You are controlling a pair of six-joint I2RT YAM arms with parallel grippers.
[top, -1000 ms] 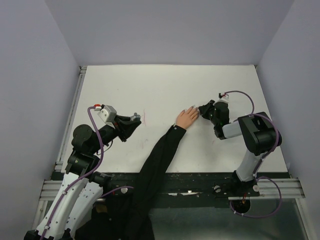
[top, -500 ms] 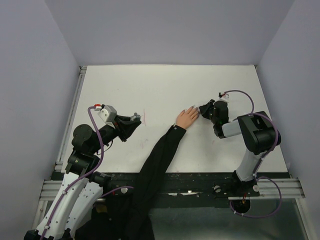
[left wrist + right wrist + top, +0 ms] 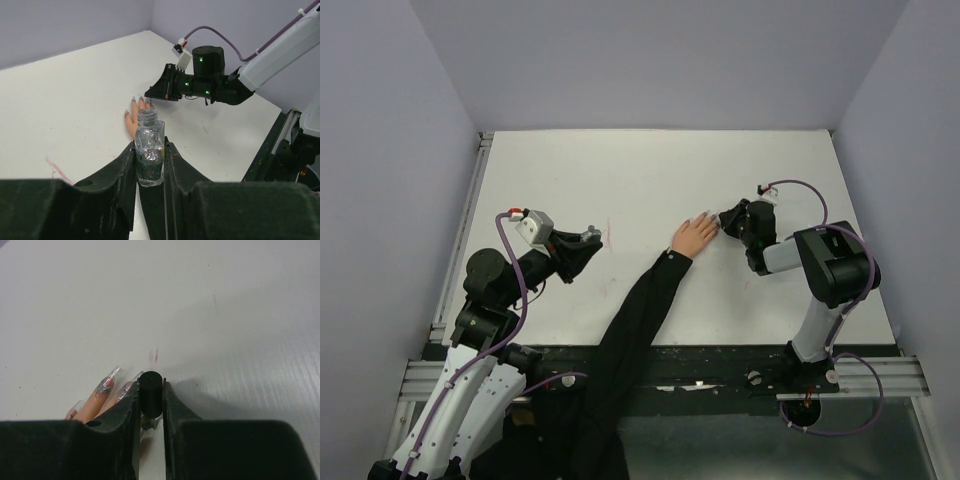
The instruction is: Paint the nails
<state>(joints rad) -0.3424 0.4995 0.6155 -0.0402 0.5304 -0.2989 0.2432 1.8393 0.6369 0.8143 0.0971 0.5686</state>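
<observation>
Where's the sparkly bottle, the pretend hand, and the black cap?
glitter polish bottle (image 3: 149, 159), left wrist view, on its glass body.
fake hand (image 3: 693, 237), top external view, on the back of the hand.
black cap (image 3: 150, 391), right wrist view, on its round end.

No readable text, labels or nos. anywhere in these views.

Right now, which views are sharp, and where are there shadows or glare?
Top view: even, soft light, the hand small. Left wrist view: the bottle is sharp, glints on its glass; the left fingers are dark. Right wrist view: the cap is sharp, the nails glint, a soft shadow lies on the table right of the cap.
</observation>
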